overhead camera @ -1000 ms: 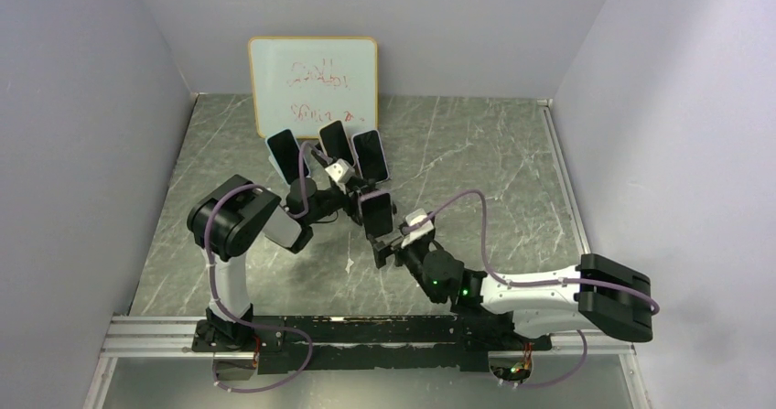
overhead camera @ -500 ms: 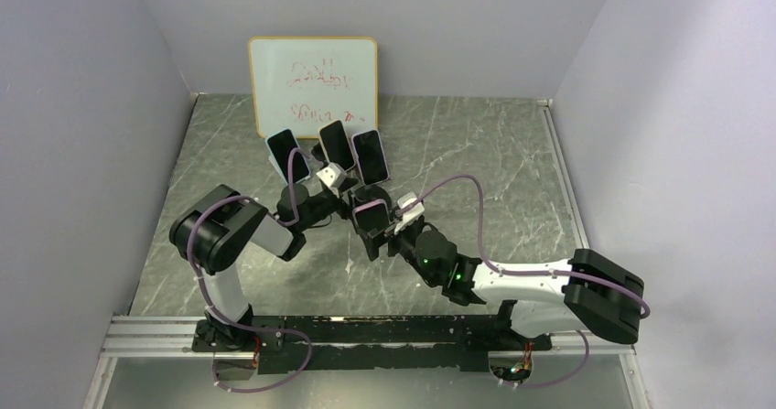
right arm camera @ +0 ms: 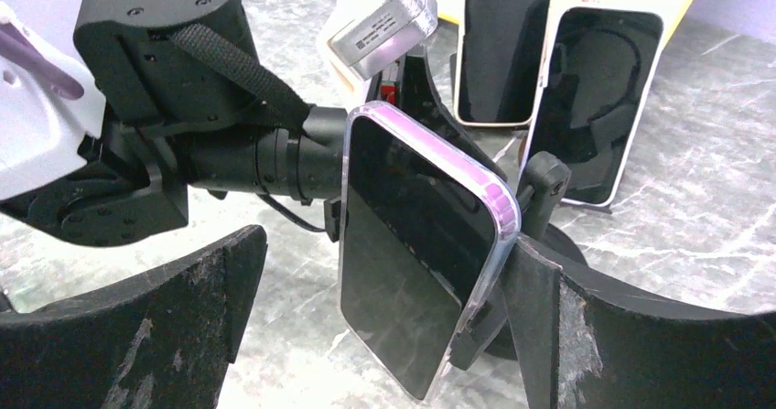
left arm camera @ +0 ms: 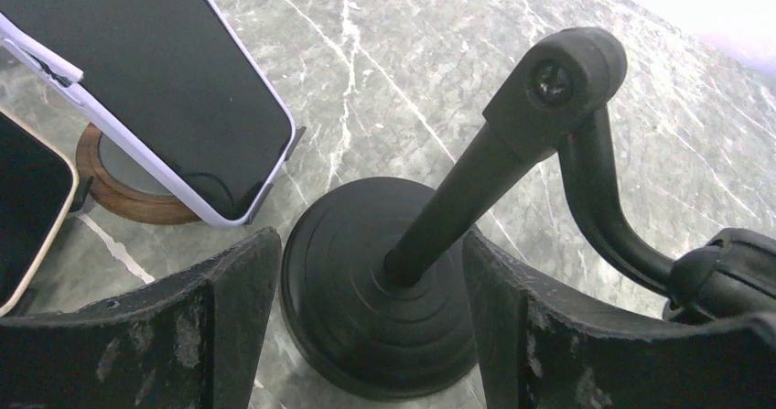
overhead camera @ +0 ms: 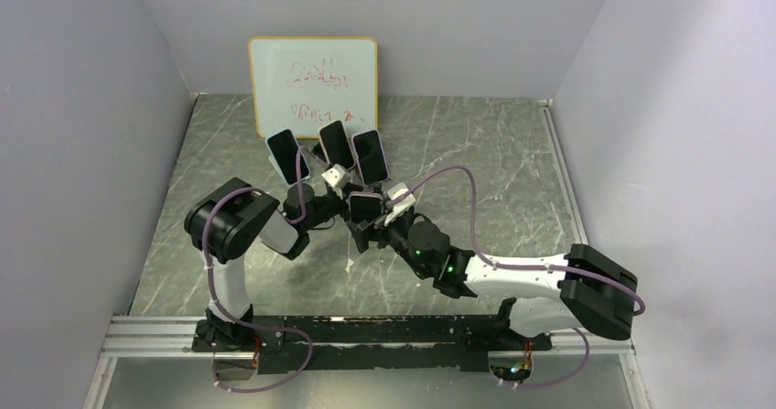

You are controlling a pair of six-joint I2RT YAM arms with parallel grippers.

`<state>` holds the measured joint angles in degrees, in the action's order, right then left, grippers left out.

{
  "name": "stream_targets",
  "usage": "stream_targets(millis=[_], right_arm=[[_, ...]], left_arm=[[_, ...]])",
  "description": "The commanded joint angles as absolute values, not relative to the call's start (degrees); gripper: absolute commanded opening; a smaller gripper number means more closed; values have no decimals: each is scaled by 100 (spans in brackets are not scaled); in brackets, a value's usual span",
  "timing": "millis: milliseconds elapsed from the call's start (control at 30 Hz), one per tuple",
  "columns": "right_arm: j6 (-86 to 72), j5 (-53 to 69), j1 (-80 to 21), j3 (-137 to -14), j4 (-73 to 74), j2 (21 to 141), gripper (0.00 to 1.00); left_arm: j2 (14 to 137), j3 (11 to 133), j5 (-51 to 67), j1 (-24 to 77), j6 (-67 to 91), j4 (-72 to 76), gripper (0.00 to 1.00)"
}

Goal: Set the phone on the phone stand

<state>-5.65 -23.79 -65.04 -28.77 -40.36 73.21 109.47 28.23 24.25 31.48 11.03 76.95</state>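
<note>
A phone (right arm camera: 416,253) in a clear purple-edged case leans, screen out, on the black phone stand (left arm camera: 375,308); the top view shows the phone (overhead camera: 365,207) mid-table. My right gripper (right arm camera: 384,249) is open around the phone, its right finger touching the case's edge and its left finger well clear. My left gripper (left arm camera: 366,244) is open low over the table, its fingers flanking the stand's round base, with a thin gap on the left side. The stand's stem (left arm camera: 476,180) rises between them. From above, both grippers meet at the stand, the left gripper (overhead camera: 352,209) and the right gripper (overhead camera: 375,231).
Three more phones (overhead camera: 336,142) stand on their own stands just behind, one white-cased phone (left arm camera: 146,80) on a wooden base (left arm camera: 128,185) close to my left fingers. A whiteboard (overhead camera: 313,81) leans on the back wall. Grey walls enclose the marble table (overhead camera: 494,162).
The right arm has pushed forward and left, and the phone has shifted slightly left and back with the stand. The left gripper's fingers have spread wider.
</note>
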Motion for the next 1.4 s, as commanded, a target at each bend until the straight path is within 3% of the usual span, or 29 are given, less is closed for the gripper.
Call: stream_targets(millis=[0,367,600,867,1200,1367], right_arm=[[-375,-2757,-6494,-3137,-3987,7389,100],[-119,-2626,-6071,-2938,-3862,6998,100],[-821,-3173,-5848,-3516,-3022,7023,100],[-1231,-3986,-6479,-3645,-2784,6809,100],[-3317,-6180,-7534,-5245,47,7881,100],[-3501,-6350,-7593,-5489,256,8052,100]], left_arm=[[11092,3017,2592,3140,1255,8122,75],[11056,3130,2636,3146,1333,8021,75],[10706,3147,2282,3144,1233,7557,82],[10881,3240,2258,3153,1461,7687,82],[11155,2999,2053,3271,1816,8290,82],[11197,2955,1951,3296,1855,8319,82]])
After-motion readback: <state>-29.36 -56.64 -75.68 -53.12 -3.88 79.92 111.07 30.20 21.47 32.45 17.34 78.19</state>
